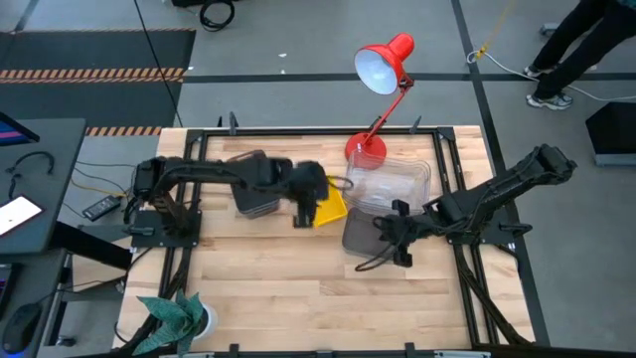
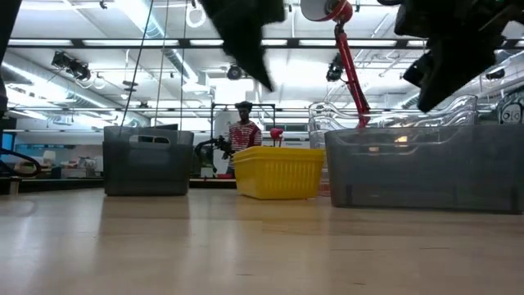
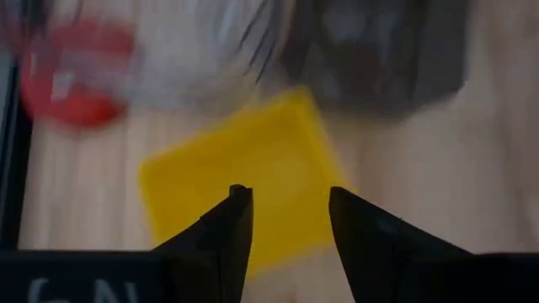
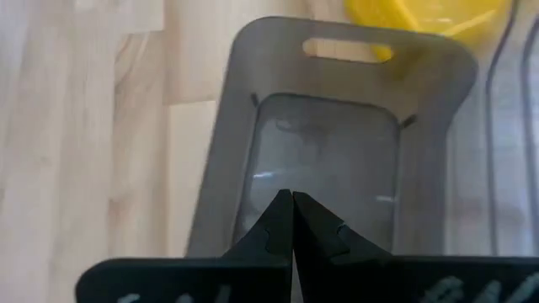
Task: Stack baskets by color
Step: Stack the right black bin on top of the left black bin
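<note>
A yellow basket stands on its base mid-table. My left gripper hangs open above its left part, clear of it. Under that arm stands a dark-grey basket. A second dark-grey basket stands to the right of the yellow one. My right gripper is shut above this basket's right end, without touching it. Clear baskets stand behind it toward the far edge.
A red desk lamp stands with its base at the far edge beside the clear baskets. A dark cable loops out from the right gripper. A plant is at the near left corner. Bare wood spans the near half.
</note>
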